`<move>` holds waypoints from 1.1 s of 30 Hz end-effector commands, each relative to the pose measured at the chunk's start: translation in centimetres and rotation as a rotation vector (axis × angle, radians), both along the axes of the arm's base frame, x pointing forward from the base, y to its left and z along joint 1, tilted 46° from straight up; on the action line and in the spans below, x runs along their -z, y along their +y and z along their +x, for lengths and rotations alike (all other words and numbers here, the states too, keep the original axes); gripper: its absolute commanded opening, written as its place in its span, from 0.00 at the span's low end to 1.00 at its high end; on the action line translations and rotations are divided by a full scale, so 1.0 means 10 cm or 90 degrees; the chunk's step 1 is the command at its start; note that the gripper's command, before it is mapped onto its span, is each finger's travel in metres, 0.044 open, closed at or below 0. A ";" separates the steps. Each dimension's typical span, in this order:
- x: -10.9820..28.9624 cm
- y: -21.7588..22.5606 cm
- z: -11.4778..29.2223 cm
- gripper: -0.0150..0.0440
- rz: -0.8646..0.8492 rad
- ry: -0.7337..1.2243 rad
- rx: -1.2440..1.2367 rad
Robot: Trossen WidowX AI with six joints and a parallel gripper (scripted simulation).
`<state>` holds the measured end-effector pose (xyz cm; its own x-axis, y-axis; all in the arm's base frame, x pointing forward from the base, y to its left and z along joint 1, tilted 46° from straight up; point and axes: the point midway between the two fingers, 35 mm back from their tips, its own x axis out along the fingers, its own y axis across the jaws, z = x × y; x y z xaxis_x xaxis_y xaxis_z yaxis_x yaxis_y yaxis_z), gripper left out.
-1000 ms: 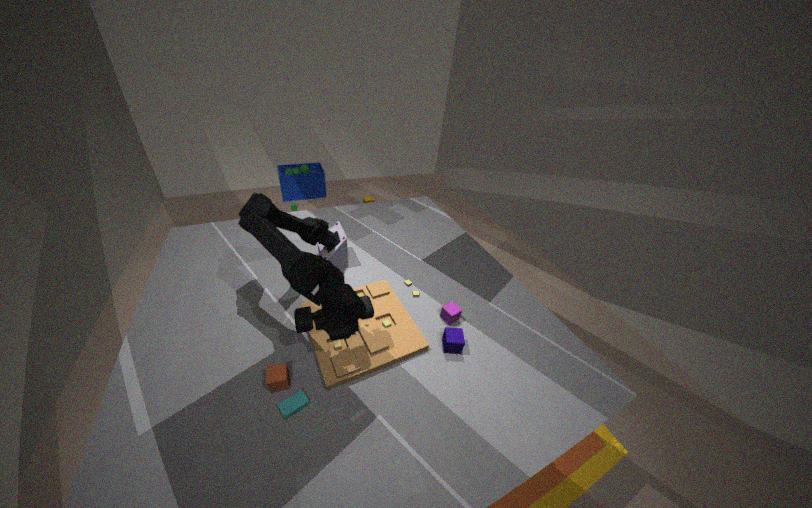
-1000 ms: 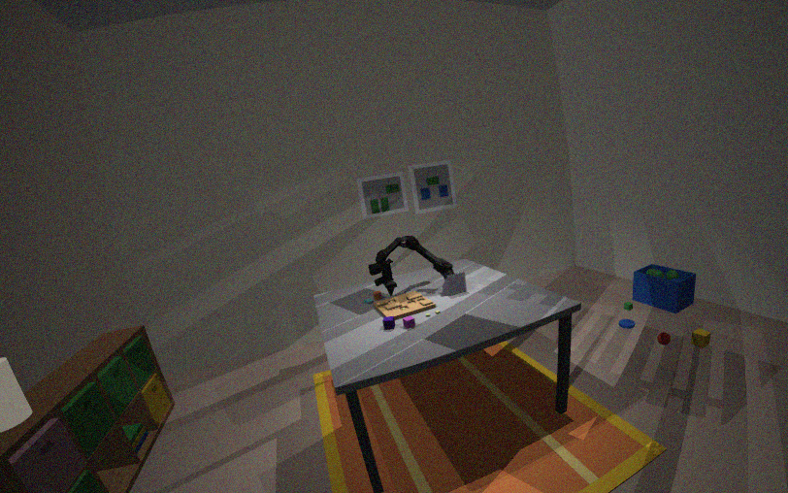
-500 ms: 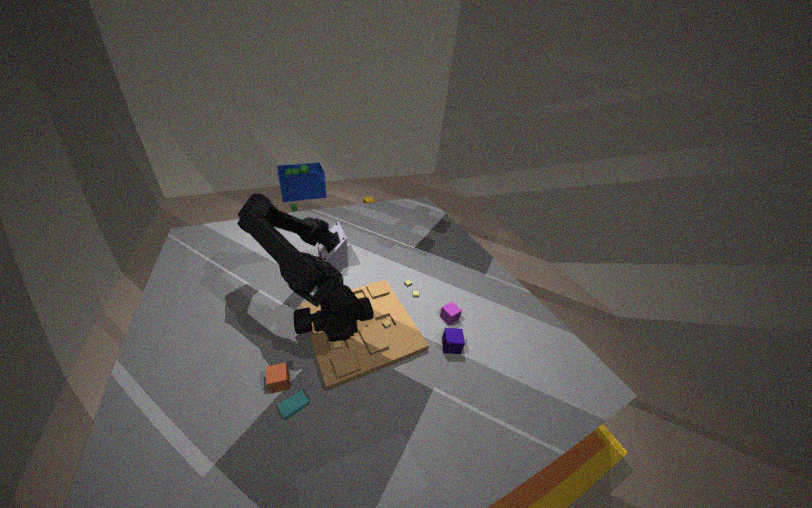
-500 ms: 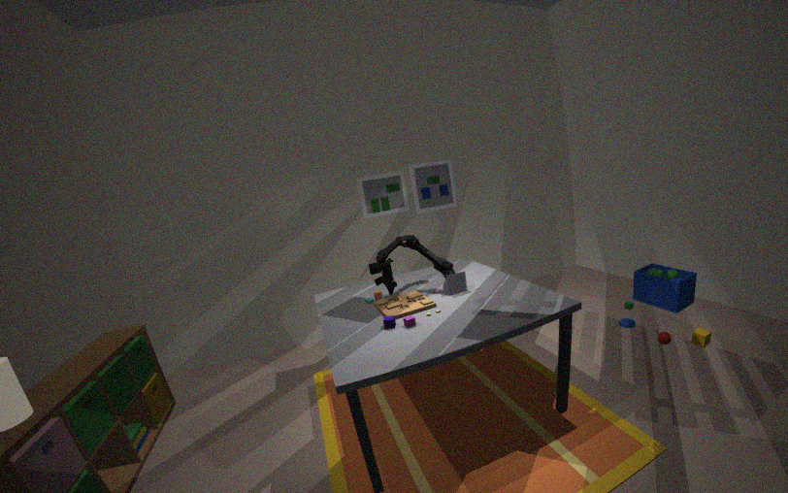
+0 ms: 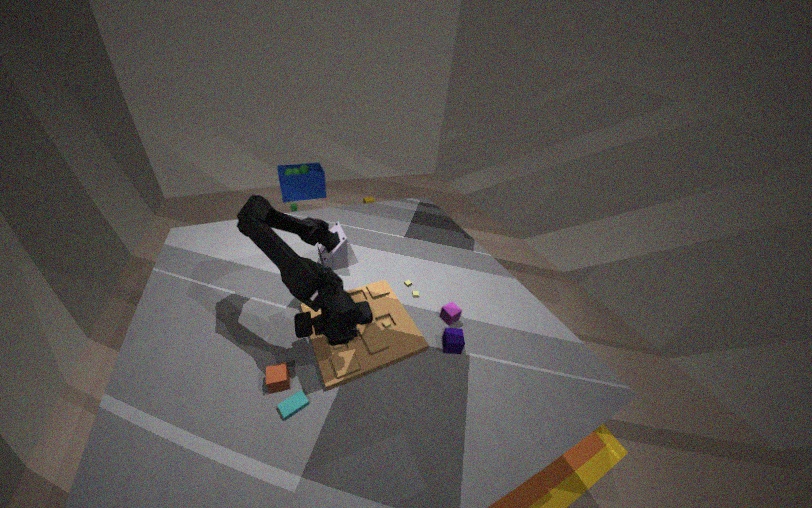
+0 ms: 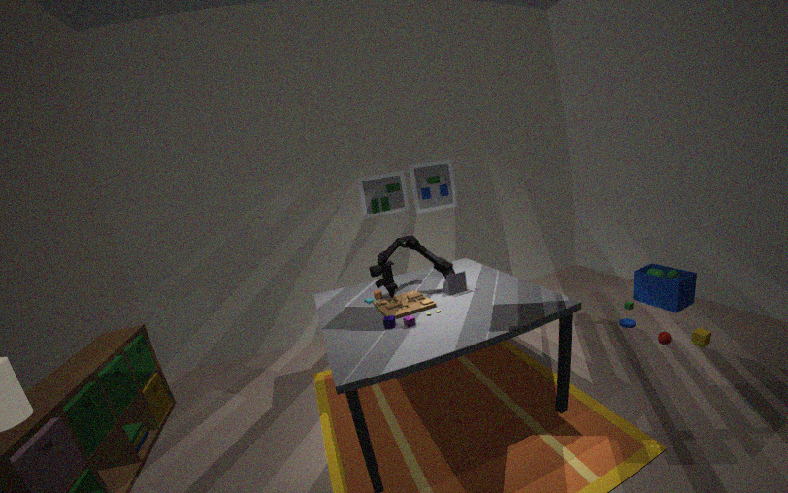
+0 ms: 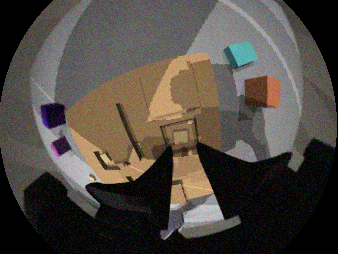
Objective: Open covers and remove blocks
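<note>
The tan puzzle board [image 5: 410, 342] [image 6: 401, 312] [image 7: 100, 118] lies on the grey table [image 5: 209, 359], with several covers on its top. My gripper [image 5: 338, 336] [image 7: 184, 147] hangs low over the left middle of the board, fingers partly open with nothing between them. In the wrist view a square framed well [image 7: 180, 135] lies just ahead of the fingertips. An orange block [image 5: 276, 376] [image 7: 262, 90] and a teal block [image 5: 292, 404] [image 7: 240, 55] lie on the table left of the board. A magenta block [image 5: 450, 312] [image 7: 61, 146] and a purple block [image 5: 453, 339] [image 7: 52, 115] lie to its right.
Two small yellow bits [image 5: 407, 282] [image 5: 415, 293] lie on the table to the right of the board. The grey arm base [image 5: 335, 251] stands behind the board. A blue bin [image 5: 301, 181] [image 6: 664, 286] and loose toys sit on the floor.
</note>
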<state>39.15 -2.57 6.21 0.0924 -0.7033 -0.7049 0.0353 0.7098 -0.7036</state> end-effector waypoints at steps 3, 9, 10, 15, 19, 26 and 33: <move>0.00 -0.01 0.00 0.50 -0.002 0.002 -0.002; 0.00 -0.01 0.00 0.50 -0.002 0.002 -0.002; 0.01 -0.01 0.00 0.50 -0.002 0.002 -0.002; 0.03 -0.03 0.00 0.50 -0.002 0.002 -0.002; 0.06 -0.06 0.00 0.50 -0.003 0.002 -0.002; 0.10 -0.10 0.01 0.50 -0.003 0.002 -0.002; 0.15 -0.15 0.02 0.50 -0.003 0.002 -0.002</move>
